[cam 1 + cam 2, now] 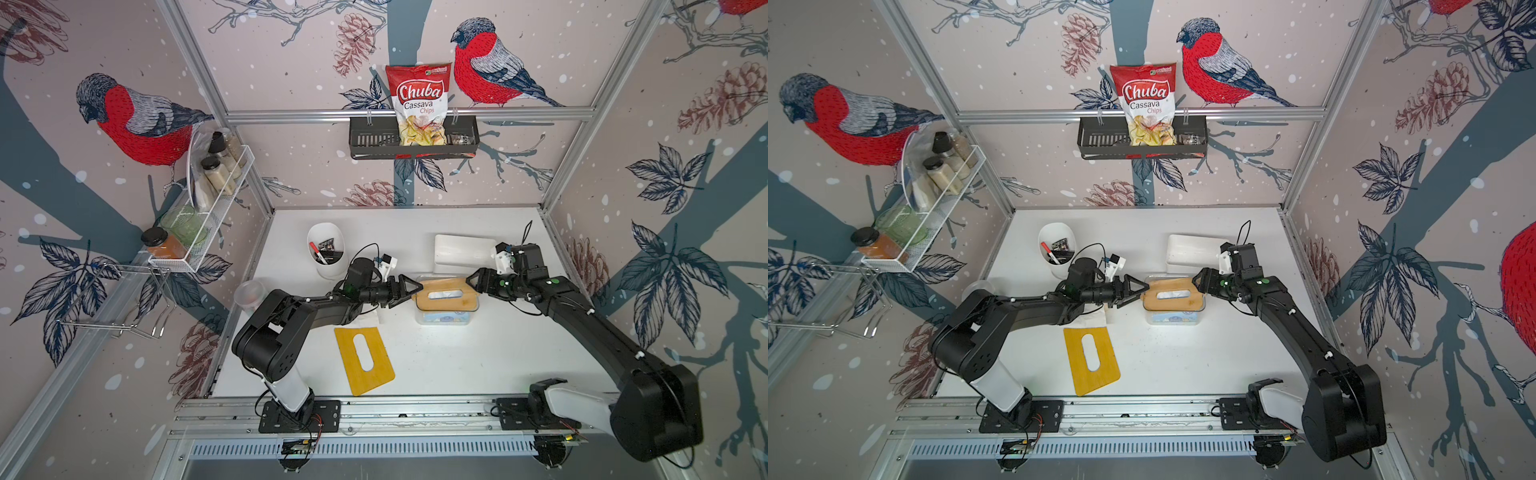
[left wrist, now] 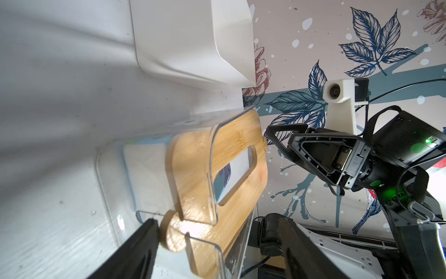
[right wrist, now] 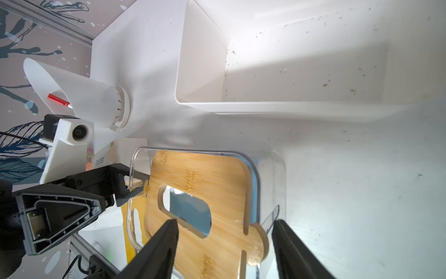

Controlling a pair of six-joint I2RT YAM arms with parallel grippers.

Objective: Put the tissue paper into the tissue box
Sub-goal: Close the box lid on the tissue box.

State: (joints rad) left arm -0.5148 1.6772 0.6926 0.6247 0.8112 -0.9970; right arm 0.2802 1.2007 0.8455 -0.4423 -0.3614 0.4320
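Observation:
The tissue box [image 1: 446,318] is a clear plastic tub in mid-table in both top views, with a slotted bamboo lid [image 1: 446,305] lying askew on it. The tissue paper [image 3: 190,212], a blue and white pack, shows through the slot and through the clear walls [image 2: 149,169]. My left gripper [image 1: 409,294] is open at the lid's left end, and one finger [image 2: 144,241] touches the round lid tab [image 2: 176,232]. My right gripper [image 1: 471,284] is open at the right end, its fingers [image 3: 164,246] straddling the other tab [image 3: 258,241] without pinching it.
A yellow slotted board [image 1: 363,359] lies flat in front of the left arm. A white sheet [image 1: 1096,320] pokes out under that arm. A white bin [image 1: 461,249] stands behind the box, a white pen cup [image 1: 326,249] at the back left, and a clear container [image 1: 249,295] at the left edge.

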